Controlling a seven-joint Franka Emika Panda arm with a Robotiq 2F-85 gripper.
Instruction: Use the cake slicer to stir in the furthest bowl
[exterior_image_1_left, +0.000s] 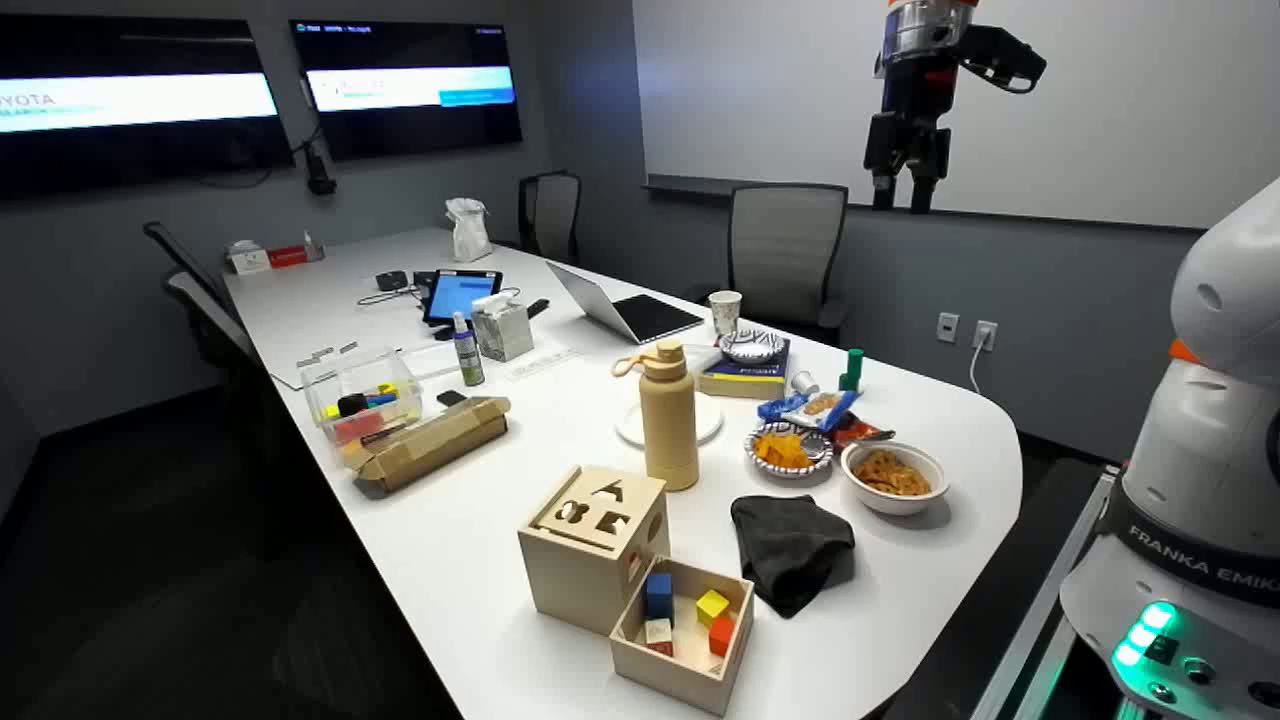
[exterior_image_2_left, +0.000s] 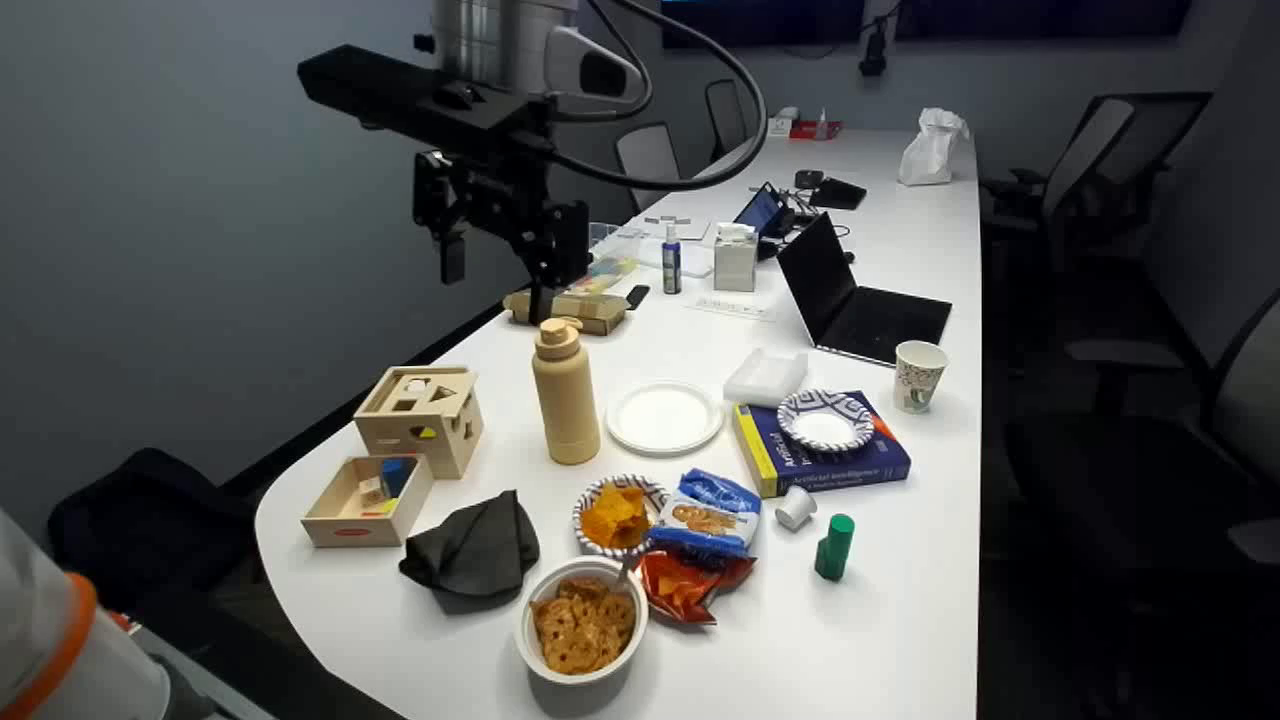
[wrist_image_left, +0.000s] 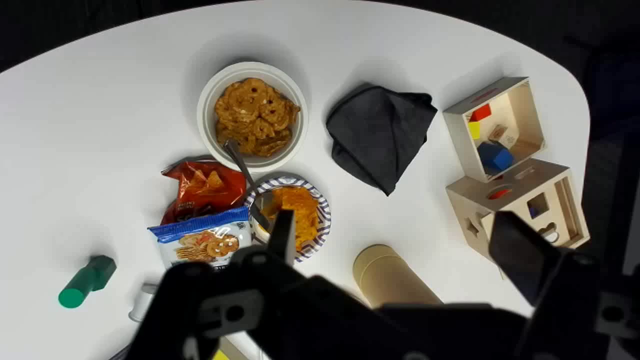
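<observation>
The cake slicer, a grey metal utensil, lies with its blade in the patterned bowl of orange chips and its handle over the rim of the white pretzel bowl. Its metal also shows in both exterior views. The furthest bowl, shallow with a dark blue-grey and white pattern, sits bare on a blue book and shows in an exterior view too. It is out of the wrist view. My gripper is open and empty, high above the table, as both exterior views show.
A tall tan bottle stands below and near the gripper. A wooden shape box and block tray stand beside a black cloth. Snack bags, a green object, a cup and a laptop are around.
</observation>
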